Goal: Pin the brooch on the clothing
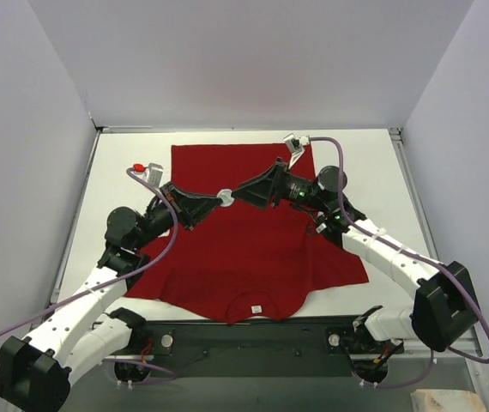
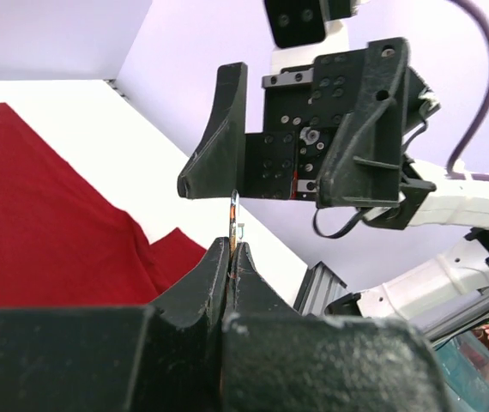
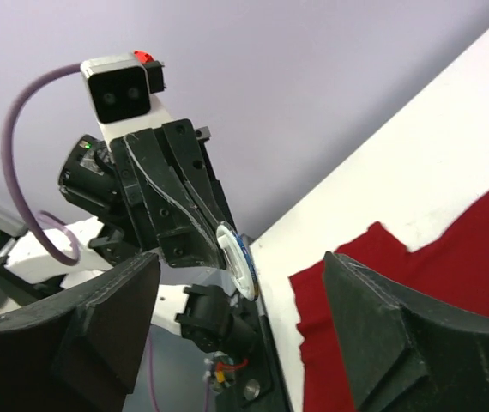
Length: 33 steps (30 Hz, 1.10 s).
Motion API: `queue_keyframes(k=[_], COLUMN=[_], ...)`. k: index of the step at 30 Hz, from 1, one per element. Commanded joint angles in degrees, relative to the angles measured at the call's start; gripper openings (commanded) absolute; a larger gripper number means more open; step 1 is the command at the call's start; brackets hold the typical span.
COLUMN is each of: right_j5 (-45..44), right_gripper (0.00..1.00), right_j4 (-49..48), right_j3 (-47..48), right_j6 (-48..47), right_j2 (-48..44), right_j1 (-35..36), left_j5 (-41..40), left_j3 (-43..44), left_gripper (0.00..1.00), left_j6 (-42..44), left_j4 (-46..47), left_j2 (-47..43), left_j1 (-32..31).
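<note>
Left end effector is pinched shut on the brooch, thin edge only, in the air over the shirt. Right end effector is spread wide, brooch just ahead of its gap. Risk: contact from the right fingers twists the disc out and it drops onto the fabric.

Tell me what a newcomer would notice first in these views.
The two arms stand tip to tip over the middle of the red shirt, which lies spread on the white table. Between them the left tool is shut on the small brooch, held up off the fabric, and the right tool faces it wide open.
</note>
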<state>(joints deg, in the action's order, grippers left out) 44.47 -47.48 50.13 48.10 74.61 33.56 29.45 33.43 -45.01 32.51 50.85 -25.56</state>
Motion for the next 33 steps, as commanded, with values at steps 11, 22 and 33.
queue_keyframes(k=[11,22,33], right_j5=[6.15,6.51,7.21], right_gripper=[0.6,0.29,0.04], right_j4=[-14.04,-13.95,-13.95], right_j3=[1.9,2.43,3.75], right_j6=[6.04,5.34,6.13], right_j2=[4.23,5.02,6.34], right_j1=[1.07,1.42,1.42], left_j5=[0.08,2.53,6.67], left_j3=[-0.65,1.37,2.6], left_gripper=[0.0,0.0,0.0], left_j6=[-4.64,-4.2,-4.47], left_j4=[11.34,10.73,11.43], left_j2=[1.79,3.2,5.22], left_j1=[0.6,0.95,0.95])
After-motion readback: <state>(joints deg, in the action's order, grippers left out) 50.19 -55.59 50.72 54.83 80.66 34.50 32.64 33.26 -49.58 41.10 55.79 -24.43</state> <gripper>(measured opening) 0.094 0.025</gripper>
